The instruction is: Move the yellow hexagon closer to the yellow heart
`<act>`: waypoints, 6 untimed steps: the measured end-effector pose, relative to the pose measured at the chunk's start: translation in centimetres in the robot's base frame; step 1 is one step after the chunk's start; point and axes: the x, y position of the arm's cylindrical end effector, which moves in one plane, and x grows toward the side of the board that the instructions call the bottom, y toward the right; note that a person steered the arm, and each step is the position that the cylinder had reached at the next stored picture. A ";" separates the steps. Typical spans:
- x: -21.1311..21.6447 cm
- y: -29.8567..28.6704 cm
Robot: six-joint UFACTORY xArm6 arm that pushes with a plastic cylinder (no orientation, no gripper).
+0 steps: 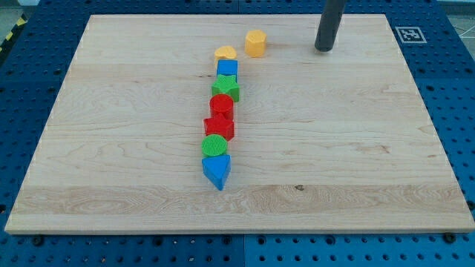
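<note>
Board: a light wooden board (356, 148) on a blue table with holes (460, 111).
My tip: the dark rod comes down near the view's top right, and my tip (323, 49) rests on the board close to the top edge. It has no jaws, so it holds nothing.
Yellow hexagon: the yellow hexagon (255, 43) sits near the top edge, well to the view's left of my tip, not touching it.
Yellow heart: the yellow heart (225, 54) is just left of and below the hexagon, with a small gap between them.
Line of blocks: under the heart, 6 blocks run down the middle: blue cube (227, 69), green star (225, 89), red cylinder (221, 106), a red block (219, 127), green cylinder (214, 144), blue triangle (216, 170).
Open room: wide bare wood lies on the left and right sides and along the bottom edge.
Corner: a black and white marker (410, 34) sits at the top right.
</note>
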 end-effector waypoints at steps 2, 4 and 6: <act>-4.1 0.0; -3.9 -1.5; 0.8 -6.5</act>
